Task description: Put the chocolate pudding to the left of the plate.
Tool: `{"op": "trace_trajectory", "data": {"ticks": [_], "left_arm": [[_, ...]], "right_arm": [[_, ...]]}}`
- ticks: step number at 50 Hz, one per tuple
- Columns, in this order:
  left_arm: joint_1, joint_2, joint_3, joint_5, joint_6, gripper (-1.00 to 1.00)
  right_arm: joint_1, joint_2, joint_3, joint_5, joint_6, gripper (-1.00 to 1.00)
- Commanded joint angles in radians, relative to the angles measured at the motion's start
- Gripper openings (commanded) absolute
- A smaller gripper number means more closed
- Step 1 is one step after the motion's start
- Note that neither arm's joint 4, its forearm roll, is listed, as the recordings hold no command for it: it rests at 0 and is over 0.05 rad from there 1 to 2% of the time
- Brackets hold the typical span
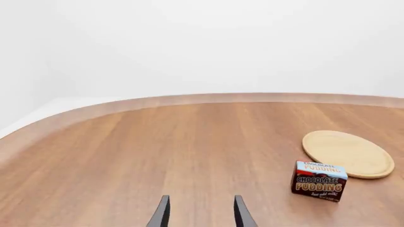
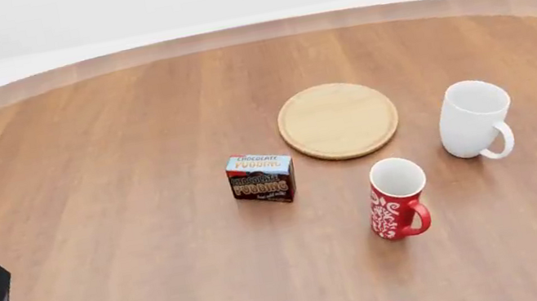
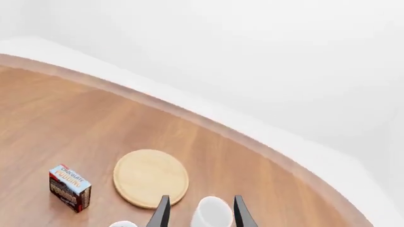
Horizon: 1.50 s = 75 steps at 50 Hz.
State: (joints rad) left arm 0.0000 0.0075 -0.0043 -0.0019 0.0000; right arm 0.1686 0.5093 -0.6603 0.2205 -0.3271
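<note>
The table (image 2: pixel 83 166) is the biggest thing here, a wide brown wooden surface with a rounded far edge, and everything stands on it. There is one plate (image 2: pixel 338 120), flat on the wood near the middle. Next in size come two mugs: one white mug (image 2: pixel 474 118) to the right of the plate and one red mug (image 2: pixel 399 197) nearer to the arms, both upright, apart from each other and from the plate. There is one chocolate pudding (image 2: pixel 260 178), standing upright at the near left of the plate, just beside its rim but not touching it, its lettered face toward the arms.

Only the front view shows both mugs whole. The left wrist view shows the pudding and the plate but no mug. The right wrist view shows the white mug between the fingertips and, cut off at the edge of the frame, only a white scrap.

The left end effector (image 1: pixel 200 213) stands open and holds nothing, well apart from the pudding. The right end effector (image 3: pixel 200 212) is open too, empty, above the table. In the front view only dark parts of the arms appear at the edges.
</note>
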Motion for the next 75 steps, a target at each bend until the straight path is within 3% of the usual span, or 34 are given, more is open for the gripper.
{"op": "trace_trajectory", "data": {"ticks": [1, 6, 14, 20, 22, 24, 28, 31, 40, 46, 62, 75], "left_arm": [[0.0, 0.0, 0.0, 0.0, 0.0, 1.0], [0.0, 0.0, 0.0, 0.0, 0.0, 1.0], [0.0, 0.0, 0.0, 0.0, 0.0, 1.0], [0.0, 0.0, 0.0, 0.0, 0.0, 1.0], [0.0, 0.0, 0.0, 0.0, 0.0, 1.0], [0.0, 0.0, 0.0, 0.0, 0.0, 1.0], [0.0, 0.0, 0.0, 0.0, 0.0, 1.0], [0.0, 0.0, 0.0, 0.0, 0.0, 1.0], [0.0, 0.0, 0.0, 0.0, 0.0, 1.0], [0.0, 0.0, 0.0, 0.0, 0.0, 1.0], [0.0, 0.0, 0.0, 0.0, 0.0, 1.0], [0.0, 0.0, 0.0, 0.0, 0.0, 1.0]], "right_arm": [[0.061, 0.283, -0.223, 0.085, -0.144, 1.0], [0.082, 0.392, -0.301, 0.129, -0.225, 1.0], [0.113, 0.524, -0.332, 0.199, -0.284, 1.0], [0.144, 0.603, -0.4, 0.232, -0.246, 1.0], [0.124, 0.641, -0.418, 0.211, -0.257, 1.0], [0.163, 0.684, -0.448, 0.249, -0.216, 1.0], [0.182, 0.715, -0.475, 0.268, -0.192, 1.0], [0.253, 0.744, -0.493, 0.301, -0.177, 1.0], [0.274, 0.794, -0.502, 0.293, -0.188, 1.0], [0.338, 0.823, -0.467, 0.282, -0.16, 1.0], [0.365, 0.902, -0.431, 0.21, -0.143, 1.0], [0.375, 1.012, -0.497, 0.184, -0.146, 1.0]]}}
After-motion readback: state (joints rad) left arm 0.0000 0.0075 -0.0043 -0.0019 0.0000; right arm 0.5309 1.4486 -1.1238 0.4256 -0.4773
